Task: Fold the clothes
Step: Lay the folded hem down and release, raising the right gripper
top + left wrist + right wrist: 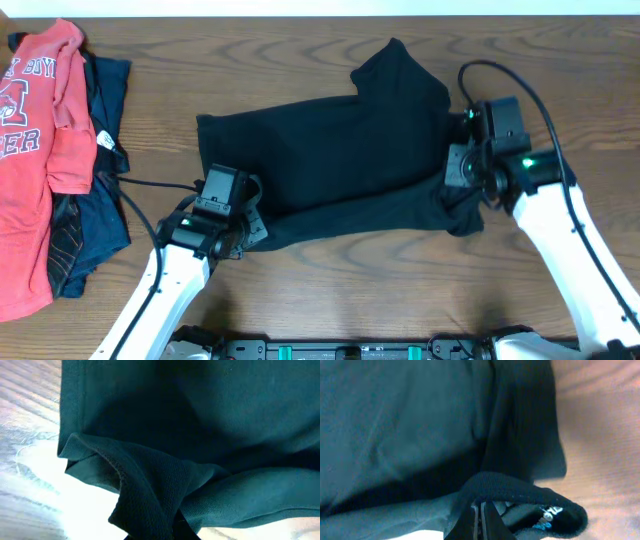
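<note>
Wood-grain table (330,300), lit bright, nothing on it but clothes.

Left gripper (248,226): jaws pinched tight on a bunched corner of the shirt (340,160). In the wrist view the cloth gathers into a ridge running down into the jaws, with hem stitching just to their left.

Right gripper (458,182): jaws almost together, with a rolled hem of the same shirt draped over them. A printed label (547,514) peeks out just right of the jaws.

Outward: the shirt lies crosswise between the two sets of jaws, its body flat beyond them. One sleeve juts out past the right jaws on the far side. Well off beyond the left jaws, a red shirt (35,150) lies over a navy garment (110,215). Neither is touched.

Step, as I read it: you hold the near edge at both ends, about to let it go.

Next move calls for a release on both sides, keeping the edge taut until the jaws open. Let it go along the near side. Mind the left corner: it is bunched and may land creased.
</note>
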Robot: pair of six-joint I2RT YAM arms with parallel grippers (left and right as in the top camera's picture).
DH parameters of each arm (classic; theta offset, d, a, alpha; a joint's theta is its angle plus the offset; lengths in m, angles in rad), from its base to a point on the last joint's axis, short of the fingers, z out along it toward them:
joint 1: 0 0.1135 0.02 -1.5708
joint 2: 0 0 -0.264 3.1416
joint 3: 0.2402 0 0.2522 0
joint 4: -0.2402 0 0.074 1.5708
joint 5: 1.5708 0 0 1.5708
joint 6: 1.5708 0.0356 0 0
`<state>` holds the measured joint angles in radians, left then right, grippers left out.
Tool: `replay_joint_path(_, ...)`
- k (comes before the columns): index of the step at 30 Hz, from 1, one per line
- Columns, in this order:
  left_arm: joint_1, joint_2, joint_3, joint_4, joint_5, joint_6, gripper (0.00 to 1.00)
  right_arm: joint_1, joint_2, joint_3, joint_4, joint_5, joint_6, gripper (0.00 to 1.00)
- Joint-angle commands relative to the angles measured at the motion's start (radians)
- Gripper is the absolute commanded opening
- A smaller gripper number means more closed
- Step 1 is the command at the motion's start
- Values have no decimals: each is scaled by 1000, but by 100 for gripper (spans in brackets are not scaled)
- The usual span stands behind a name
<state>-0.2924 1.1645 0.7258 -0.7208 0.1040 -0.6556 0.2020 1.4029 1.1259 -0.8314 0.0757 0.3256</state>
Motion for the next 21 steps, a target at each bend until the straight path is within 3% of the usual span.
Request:
replay_joint_path(1,29,27,-5,8,-19,-16,6,-24,66,50,14,-33,-51,1)
replay_joint_path(15,264,176,-5,126,-15,12,6,-25,260,52,153,-66,-84,1)
replay_joint_path(21,262,300,-5,146,9,19,21,-26,298,52,193,-82,-88,1)
